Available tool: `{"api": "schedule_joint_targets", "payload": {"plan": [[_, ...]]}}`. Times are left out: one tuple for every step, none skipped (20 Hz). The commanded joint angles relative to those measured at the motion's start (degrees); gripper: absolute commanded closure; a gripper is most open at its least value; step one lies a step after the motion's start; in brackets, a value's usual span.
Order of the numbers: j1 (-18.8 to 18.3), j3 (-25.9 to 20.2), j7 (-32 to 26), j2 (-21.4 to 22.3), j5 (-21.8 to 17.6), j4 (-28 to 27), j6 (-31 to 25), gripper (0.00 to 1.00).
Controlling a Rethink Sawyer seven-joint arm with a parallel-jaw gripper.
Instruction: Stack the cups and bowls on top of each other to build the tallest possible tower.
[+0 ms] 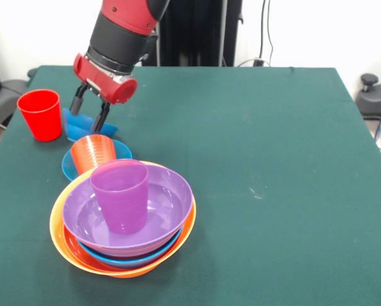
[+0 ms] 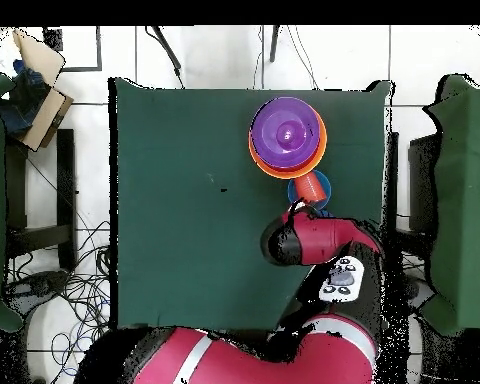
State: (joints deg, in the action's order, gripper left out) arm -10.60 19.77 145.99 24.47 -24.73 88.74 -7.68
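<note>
The tower stands near the front left: a big yellow-orange bowl point(image 1: 58, 237) point(image 2: 317, 150) holds a red-orange bowl, a light blue bowl point(image 1: 134, 260) and a purple bowl point(image 1: 171, 191) point(image 2: 269, 140). A purple cup point(image 1: 120, 196) point(image 2: 289, 128) stands upright in it. Just behind, an orange-red cup point(image 1: 92, 153) point(image 2: 308, 187) sits in a small blue bowl point(image 1: 122, 152) point(image 2: 325, 181). A small light blue bowl point(image 1: 71, 129) lies further back, and my gripper point(image 1: 86, 122) hangs open right over it, one finger to each side. A red cup point(image 1: 41, 113) stands at the far left.
The green table point(image 1: 260, 159) point(image 2: 184, 200) stretches wide to the right of the tower in the front view. My arm point(image 2: 319, 240) covers the small light blue bowl and the red cup in the overhead view. A wheeled foot of a frame stands beyond the right table edge.
</note>
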Motion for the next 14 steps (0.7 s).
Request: {"api": "schedule_joint_targets", "payload": {"plan": [[0.7, -4.2, 8.0, -4.8, 4.2, -0.4, 5.7, 0.0], [0.8, -4.0, 7.4, -4.4, 4.5, -0.2, 5.6, 0.0], [0.8, -3.9, 6.9, -4.1, 4.6, 0.0, 5.5, 0.0], [0.7, -4.0, 6.5, -4.2, 4.8, 0.0, 5.5, 0.0], [0.5, -4.1, 6.1, -4.3, 5.0, 0.1, 5.2, 0.0], [0.4, -4.2, 5.9, -4.4, 5.2, 0.1, 5.2, 0.0], [0.3, -4.3, 5.6, -4.2, 5.4, 0.2, 4.5, 0.0], [0.4, -4.2, 5.4, -4.2, 5.6, 0.3, 4.1, 0.0], [0.8, -3.8, 5.2, -3.8, 6.1, 0.6, 2.9, 0.0], [1.1, -3.4, 5.1, -3.6, 6.3, 0.7, 2.3, 0.0], [1.2, -3.2, 4.9, -3.3, 6.5, 0.9, 1.7, 0.0], [1.3, -3.0, 4.7, -2.9, 6.7, 1.0, 1.0, 0.0], [1.4, -3.0, 4.7, -3.0, 6.8, 1.2, 1.3, 0.0], [1.3, -3.2, 4.6, -3.0, 6.9, 1.3, 1.4, 0.0]]}}
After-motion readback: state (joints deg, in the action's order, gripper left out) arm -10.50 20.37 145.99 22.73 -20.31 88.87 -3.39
